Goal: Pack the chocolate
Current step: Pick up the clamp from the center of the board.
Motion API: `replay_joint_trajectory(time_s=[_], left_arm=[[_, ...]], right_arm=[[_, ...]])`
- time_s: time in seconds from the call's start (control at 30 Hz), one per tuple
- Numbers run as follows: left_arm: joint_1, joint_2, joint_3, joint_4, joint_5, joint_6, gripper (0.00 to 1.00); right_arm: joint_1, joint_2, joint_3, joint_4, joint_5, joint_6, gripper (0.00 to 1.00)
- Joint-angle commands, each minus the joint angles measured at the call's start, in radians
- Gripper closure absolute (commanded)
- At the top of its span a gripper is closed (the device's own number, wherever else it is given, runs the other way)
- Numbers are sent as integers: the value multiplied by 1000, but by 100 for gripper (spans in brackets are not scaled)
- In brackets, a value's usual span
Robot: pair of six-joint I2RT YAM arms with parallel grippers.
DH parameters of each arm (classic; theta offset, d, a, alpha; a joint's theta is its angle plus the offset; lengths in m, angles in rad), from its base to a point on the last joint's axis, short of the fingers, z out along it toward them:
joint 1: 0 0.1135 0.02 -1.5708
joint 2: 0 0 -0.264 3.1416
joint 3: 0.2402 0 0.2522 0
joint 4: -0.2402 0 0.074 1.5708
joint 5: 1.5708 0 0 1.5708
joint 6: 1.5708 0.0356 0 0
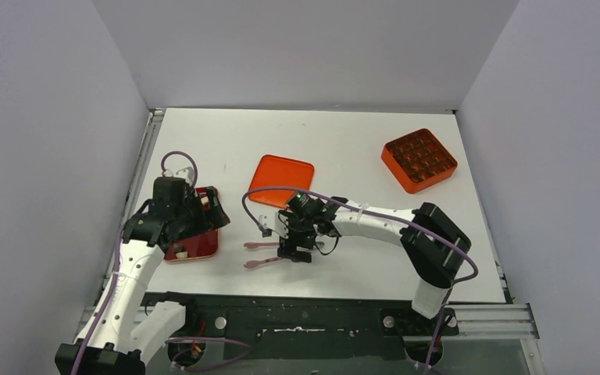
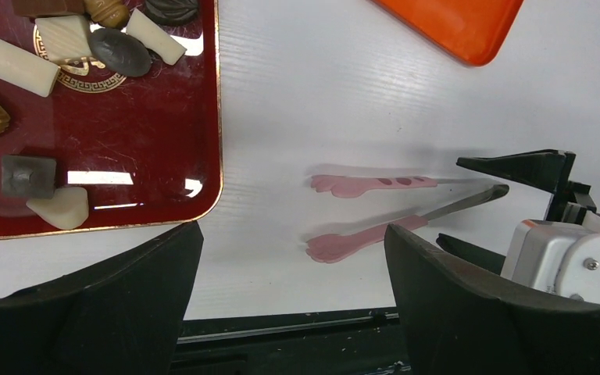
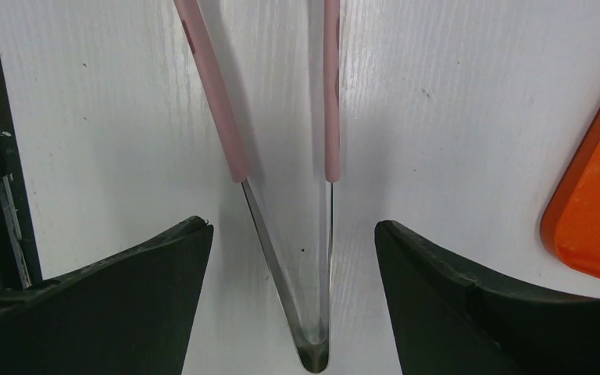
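Observation:
Several chocolate pieces, cream [image 2: 16, 64] and dark [image 2: 119, 51], lie on a dark red tray [image 2: 125, 133], which sits at the left of the table [image 1: 199, 246]. My left gripper [image 2: 293, 230] hovers beside that tray [image 1: 209, 212], open and empty. Pink tongs [image 2: 375, 183] lie on the white table to its right. My right gripper [image 3: 291, 225] is low over the tongs [image 3: 226, 117], open, its jaws straddling the metal hinge end without touching it. The top view shows it at the table's front middle [image 1: 295, 251].
A flat orange lid [image 1: 281, 180] lies behind the tongs, its edge showing in both wrist views [image 2: 461, 23] [image 3: 594, 211]. An orange box with a grid of compartments [image 1: 419, 160] stands at the back right. The table's black front rail [image 2: 281, 324] is some way in front of my left gripper.

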Motion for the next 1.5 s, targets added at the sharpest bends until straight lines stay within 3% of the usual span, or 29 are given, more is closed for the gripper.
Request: replay_joint_trajectory(time_s=[0.0, 0.43, 0.8, 1.1, 1.47], left_arm=[[8, -1, 5, 6, 18, 20, 15], [8, 18, 27, -8, 52, -29, 17], [8, 53, 2, 31, 87, -79, 26], [8, 50, -50, 165, 288, -147, 32], [9, 95, -143, 282, 295, -203, 37]], right_arm=[[3, 30, 31, 71, -24, -27, 24], [31, 124, 46, 67, 74, -38, 45], [39, -27, 22, 100, 85, 9, 60], [43, -195, 30, 133, 124, 182, 64], [96, -314, 148, 39, 234, 341, 62]])
